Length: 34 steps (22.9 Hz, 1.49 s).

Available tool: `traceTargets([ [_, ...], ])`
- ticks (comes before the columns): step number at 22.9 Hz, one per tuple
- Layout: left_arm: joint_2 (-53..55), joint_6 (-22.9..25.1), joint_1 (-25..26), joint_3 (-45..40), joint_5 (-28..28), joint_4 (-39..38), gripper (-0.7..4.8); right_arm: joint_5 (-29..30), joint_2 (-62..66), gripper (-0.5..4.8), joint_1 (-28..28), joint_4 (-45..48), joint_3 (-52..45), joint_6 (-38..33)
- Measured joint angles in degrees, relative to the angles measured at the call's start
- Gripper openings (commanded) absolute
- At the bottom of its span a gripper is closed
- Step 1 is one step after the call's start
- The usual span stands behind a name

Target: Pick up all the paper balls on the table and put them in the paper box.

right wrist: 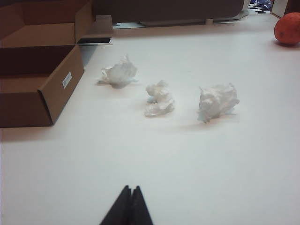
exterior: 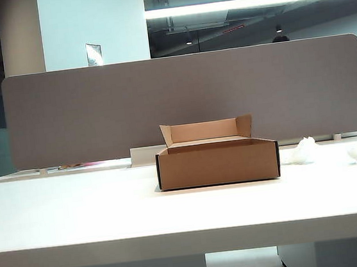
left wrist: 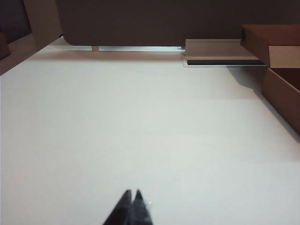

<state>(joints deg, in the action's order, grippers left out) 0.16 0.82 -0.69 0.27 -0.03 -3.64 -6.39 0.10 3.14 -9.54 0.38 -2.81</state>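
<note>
The white table (exterior: 110, 212) carries everything. The grey divider panel (exterior: 181, 101) stands along its far edge. The brown paper box (exterior: 217, 162) sits mid-table, ahead and to the side of both grippers. Three white paper balls (right wrist: 160, 99) lie beyond the right gripper (right wrist: 130, 190), beside the box, none inside it. An orange ball (right wrist: 288, 28) rests farther off. The left gripper (left wrist: 131, 193) hovers over bare tabletop. Both grippers' tips are pressed together, holding nothing.

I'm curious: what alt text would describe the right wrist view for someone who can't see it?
Three crumpled white paper balls lie on a white table beside an open brown paper box. The right gripper, shut, hovers nearby; an orange ball sits far off.
</note>
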Motion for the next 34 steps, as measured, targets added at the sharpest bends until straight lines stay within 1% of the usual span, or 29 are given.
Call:
traceTargets([
  [15,0.0,0.0,0.0,0.0,0.0,0.0,-0.05,0.0,0.0,-0.04,0.0,0.0,0.0,0.0],
  [19,0.0,0.0,0.0,0.0,0.0,0.0,-0.06,2.5,0.0,-0.05,0.0,0.1,0.0,-2.0],
  [20,0.0,-0.5,0.0,0.0,0.0,0.1,-0.05,3.2,0.0,-0.05,0.0,0.2,0.0,-3.0],
  [23,0.0,-5.8,0.0,0.0,0.1,1.0,-0.06,5.5,0.0,-0.05,0.1,1.0,0.0,-5.6],
  [25,0.0,-8.6,0.0,0.0,1.3,1.5,-0.06,6.4,0.0,-0.05,0.1,2.3,0.0,-6.5],
  [26,0.0,-9.2,0.0,0.0,2.2,1.5,-0.06,6.5,0.0,-0.05,0.1,3.1,0.0,-7.2],
  [27,0.0,-9.7,0.0,0.0,4.4,1.5,-0.06,6.6,0.0,-0.05,0.1,5.2,0.1,-8.7],
  [29,0.0,-9.9,0.0,0.0,7.1,1.8,-0.06,6.5,0.1,-0.05,0.2,5.0,2.7,-9.6],
  [33,0.0,-9.9,0.0,0.5,8.9,2.5,-0.06,6.3,1.0,-0.05,0.3,4.3,7.0,-9.4],
  [34,0.0,-9.9,0.0,1.4,9.3,2.6,-0.06,6.2,2.8,-0.05,0.3,3.4,8.9,-9.4],
])
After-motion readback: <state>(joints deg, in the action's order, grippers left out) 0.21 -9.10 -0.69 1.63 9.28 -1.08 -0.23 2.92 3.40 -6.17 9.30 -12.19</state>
